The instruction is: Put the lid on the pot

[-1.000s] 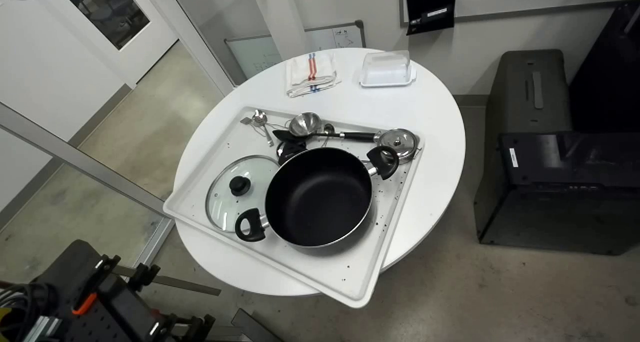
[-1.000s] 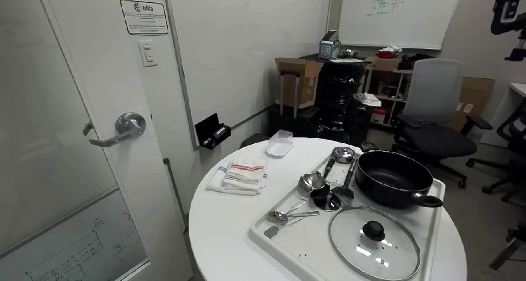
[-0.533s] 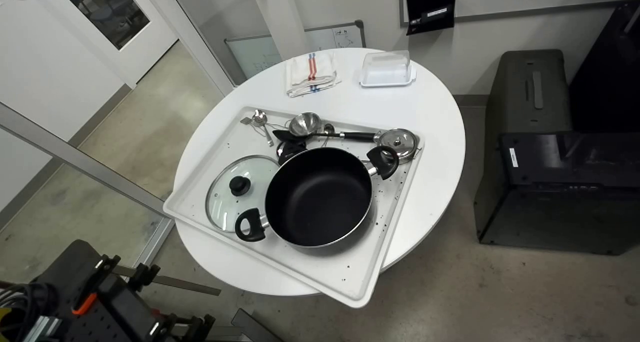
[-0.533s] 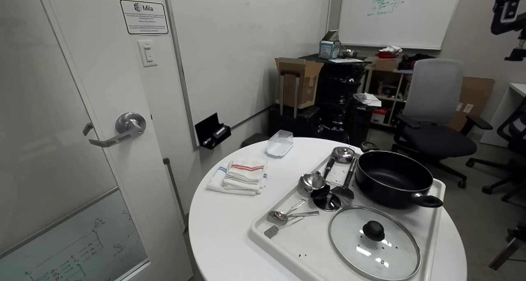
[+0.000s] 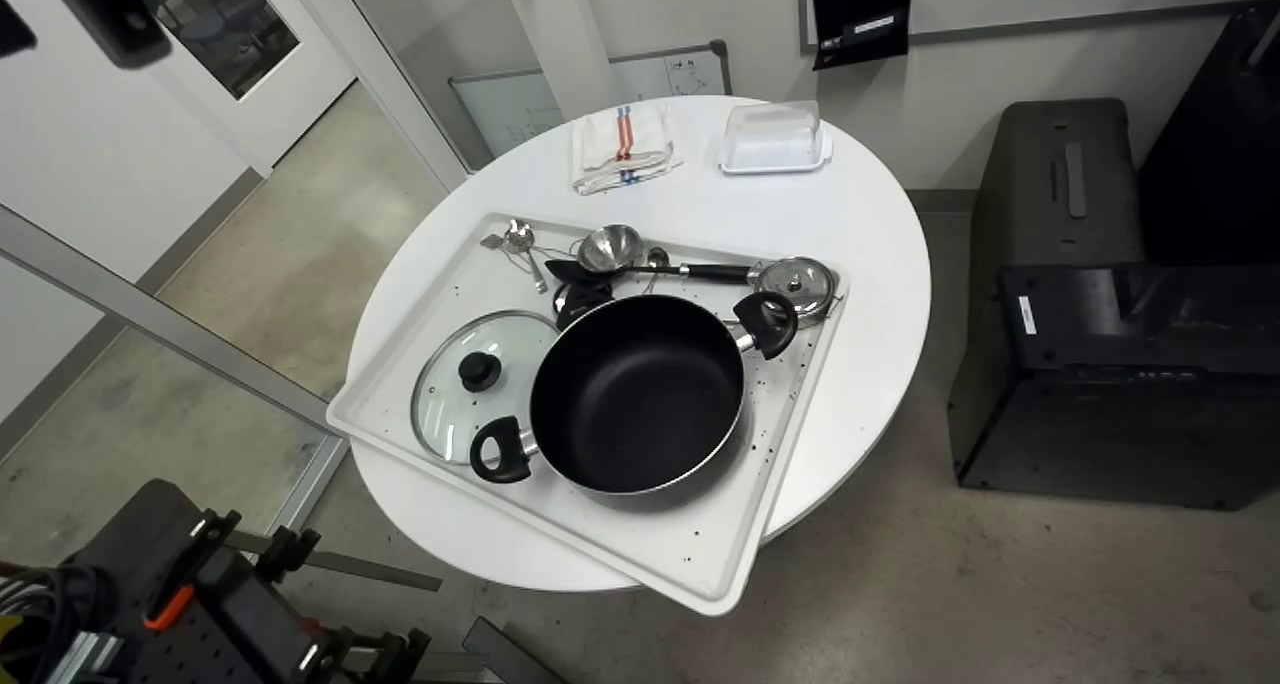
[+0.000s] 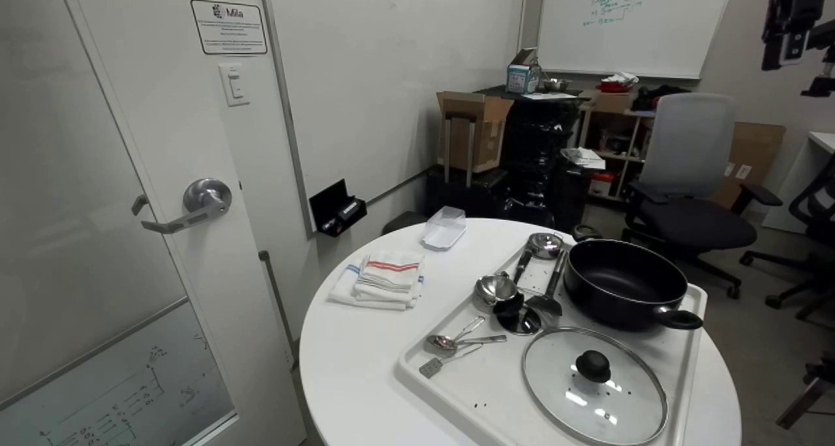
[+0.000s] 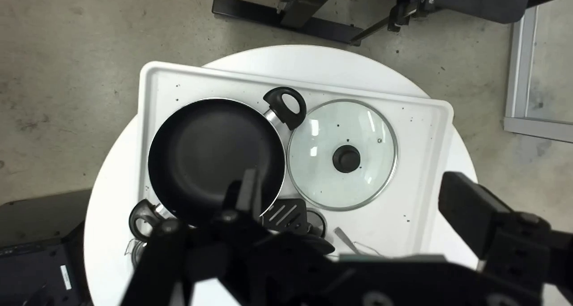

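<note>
The lid, clear glass with a metal rim and black knob, lies flat on the tray beside the pot, knob up; I see it in both exterior views [image 5: 455,389] [image 6: 590,400] and the wrist view [image 7: 344,185]. The black pot [image 5: 637,394] [image 6: 623,283] [image 7: 210,149] is uncovered, its inside dark and bare. One pot handle reaches toward the lid's edge. My gripper [image 7: 352,180] is open and empty, high above the table, its fingers wide apart either side of the lid in the wrist view. Its fingers [image 5: 110,14] show at the top left corner of an exterior view, and it shows in the other corner view [image 6: 789,29].
A white tray [image 5: 690,564] on the round table [image 5: 870,364] bears the pot, lid and utensils. A small pan-like utensil [image 5: 795,284], a steel bowl [image 5: 610,249] and spoons [image 6: 443,343] lie behind. Folded towels [image 5: 625,144] and a clear-covered dish [image 5: 772,139] stand at the back.
My gripper has come further into view at the top left of an exterior view and moved left and slightly down in the other. The lid and pot have not moved.
</note>
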Robot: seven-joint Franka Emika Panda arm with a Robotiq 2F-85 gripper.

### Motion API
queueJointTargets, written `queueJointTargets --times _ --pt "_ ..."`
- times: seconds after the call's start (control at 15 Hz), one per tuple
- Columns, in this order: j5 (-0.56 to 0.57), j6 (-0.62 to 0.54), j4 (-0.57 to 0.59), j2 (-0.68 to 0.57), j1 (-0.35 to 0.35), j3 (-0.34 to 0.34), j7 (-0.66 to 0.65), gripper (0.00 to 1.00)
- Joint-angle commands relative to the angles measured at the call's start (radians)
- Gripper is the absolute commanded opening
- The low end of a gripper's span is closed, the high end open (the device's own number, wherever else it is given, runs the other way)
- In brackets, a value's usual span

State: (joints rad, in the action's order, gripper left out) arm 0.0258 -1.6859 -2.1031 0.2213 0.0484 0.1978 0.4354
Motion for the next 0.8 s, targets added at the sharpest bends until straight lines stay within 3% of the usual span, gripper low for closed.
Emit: queueJointTargets --times 0.0,0.4,0.73 --pt "0.038 -0.054 -0.043 -0.046 -0.007 -0.051 -0.007 1.00" --pt "0.074 -0.245 -0.141 -0.144 -0.032 -0.124 0.000 1.00" --pt "0.114 -0.515 -0.235 -0.242 -0.053 -0.174 -0.004 1.00"
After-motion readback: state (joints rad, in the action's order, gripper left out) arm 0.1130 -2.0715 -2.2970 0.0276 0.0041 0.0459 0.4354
